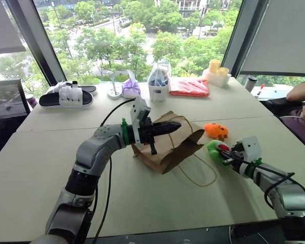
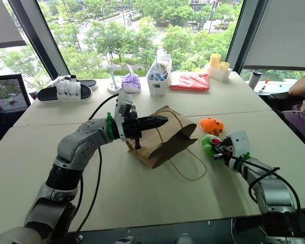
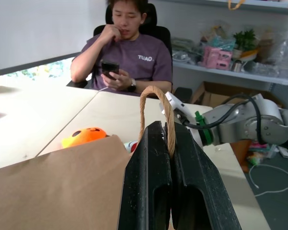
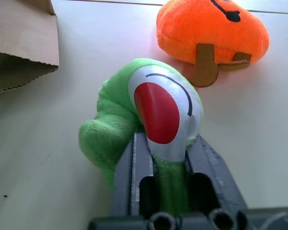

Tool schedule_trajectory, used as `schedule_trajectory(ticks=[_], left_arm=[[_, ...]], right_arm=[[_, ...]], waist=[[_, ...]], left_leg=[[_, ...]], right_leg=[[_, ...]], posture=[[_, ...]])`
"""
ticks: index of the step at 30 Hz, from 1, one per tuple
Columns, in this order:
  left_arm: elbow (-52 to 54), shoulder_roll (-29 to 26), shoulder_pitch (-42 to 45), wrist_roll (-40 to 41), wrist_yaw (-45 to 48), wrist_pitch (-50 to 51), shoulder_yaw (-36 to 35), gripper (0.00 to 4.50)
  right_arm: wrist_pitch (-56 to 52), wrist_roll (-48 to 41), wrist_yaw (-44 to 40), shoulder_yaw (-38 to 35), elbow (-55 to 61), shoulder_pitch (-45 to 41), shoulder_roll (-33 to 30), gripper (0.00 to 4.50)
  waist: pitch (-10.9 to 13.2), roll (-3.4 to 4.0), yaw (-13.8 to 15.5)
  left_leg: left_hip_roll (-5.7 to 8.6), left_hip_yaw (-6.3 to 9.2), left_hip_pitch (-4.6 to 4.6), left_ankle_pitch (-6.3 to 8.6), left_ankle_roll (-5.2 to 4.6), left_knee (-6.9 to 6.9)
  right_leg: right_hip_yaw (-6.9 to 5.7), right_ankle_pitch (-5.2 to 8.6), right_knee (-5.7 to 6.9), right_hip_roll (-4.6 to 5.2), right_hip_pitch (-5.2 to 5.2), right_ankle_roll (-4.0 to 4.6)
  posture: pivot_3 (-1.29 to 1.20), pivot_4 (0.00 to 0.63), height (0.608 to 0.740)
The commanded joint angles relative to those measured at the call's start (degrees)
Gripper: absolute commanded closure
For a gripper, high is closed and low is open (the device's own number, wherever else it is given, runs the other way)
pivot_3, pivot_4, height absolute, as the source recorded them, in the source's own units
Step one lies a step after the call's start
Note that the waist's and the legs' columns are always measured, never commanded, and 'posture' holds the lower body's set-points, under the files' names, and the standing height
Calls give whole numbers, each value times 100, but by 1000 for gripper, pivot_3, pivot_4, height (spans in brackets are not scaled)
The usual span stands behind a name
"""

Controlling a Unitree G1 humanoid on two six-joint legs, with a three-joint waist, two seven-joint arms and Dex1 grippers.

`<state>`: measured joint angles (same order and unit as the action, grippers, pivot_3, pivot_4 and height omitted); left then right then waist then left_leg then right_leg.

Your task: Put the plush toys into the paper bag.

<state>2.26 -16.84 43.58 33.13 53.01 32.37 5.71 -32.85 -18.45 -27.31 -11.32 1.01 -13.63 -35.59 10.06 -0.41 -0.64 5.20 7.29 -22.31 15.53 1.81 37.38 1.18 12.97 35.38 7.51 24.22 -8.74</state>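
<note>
With the left end effector (image 1: 165, 129) clamped on the brown kraft paper bag's (image 1: 168, 147) cord handle, the right end effector (image 4: 162, 158), pinching the light-green plush creature (image 4: 134, 115) on the worktop (image 1: 142, 198), should lift clear before swinging bagward.

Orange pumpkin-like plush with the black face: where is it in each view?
Left eye: orange pumpkin-like plush right of centre, on the table beyond the green plush.
Right eye: same place.
Left wrist: above the bag's edge.
Right wrist: past the green plush.
Shared landmark: brown kraft paper bag.
</note>
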Motion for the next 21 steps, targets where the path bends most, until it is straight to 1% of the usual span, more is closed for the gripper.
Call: schedule_trajectory(ticks=[1,4,7,9,11,15,17,21], left_arm=[[-34,23,238,39,40,-168,-183,4500],[-152,27,315,29,110,-258,-191,4500],[-211,83,378,70,167,-268,-180,4500],[-238,130,406,80,216,-272,-162,4500],[-268,186,426,80,246,-269,-158,4500],[-331,271,457,36,265,-305,-128,4500],[-336,375,476,10,229,-339,-77,4500],[-149,538,439,101,147,-220,-52,4500]], right_arm=[[-406,-223,-194,-318,605,99,-334,4487],[-1058,-928,-510,-731,1480,137,-607,4487],[-1905,-1932,-986,-1116,2404,189,-1033,4487],[-2354,-2373,-1143,-1146,2829,225,-1285,4487],[-2568,-2585,-1058,-992,3008,129,-1298,4487],[-2461,-2328,-736,-481,2994,-95,-1146,4487],[-2353,-2162,-592,-67,2834,-291,-904,4487],[-1882,-1437,-366,895,2113,-872,-371,4487]], waist=[[0,0,7],[1,1,19],[1,1,2],[0,1,2],[1,-7,2],[1,-7,15],[1,-7,12],[1,-6,2]], left_leg=[[0,0,0,0,0,0],[2,2,-5,2,-4,1],[0,13,-5,4,-8,-2],[-1,18,-4,7,-11,-3],[-3,18,-4,7,-13,-2],[-1,16,-5,9,-15,7],[0,16,-5,9,-15,7],[0,16,-5,4,-6,8]], right_leg=[[0,0,0,0,0,0],[-1,0,-2,3,2,0],[1,0,-6,3,2,0],[-1,0,-6,1,2,0],[-4,0,-6,-1,1,0],[-3,0,-6,4,-2,-1],[-3,0,-5,4,-2,-1],[-3,0,-4,4,0,-1]], posture=[[0,150,740],[0,150,740],[0,150,740],[0,150,740],[0,150,740],[0,150,740],[0,150,740],[0,150,740]])
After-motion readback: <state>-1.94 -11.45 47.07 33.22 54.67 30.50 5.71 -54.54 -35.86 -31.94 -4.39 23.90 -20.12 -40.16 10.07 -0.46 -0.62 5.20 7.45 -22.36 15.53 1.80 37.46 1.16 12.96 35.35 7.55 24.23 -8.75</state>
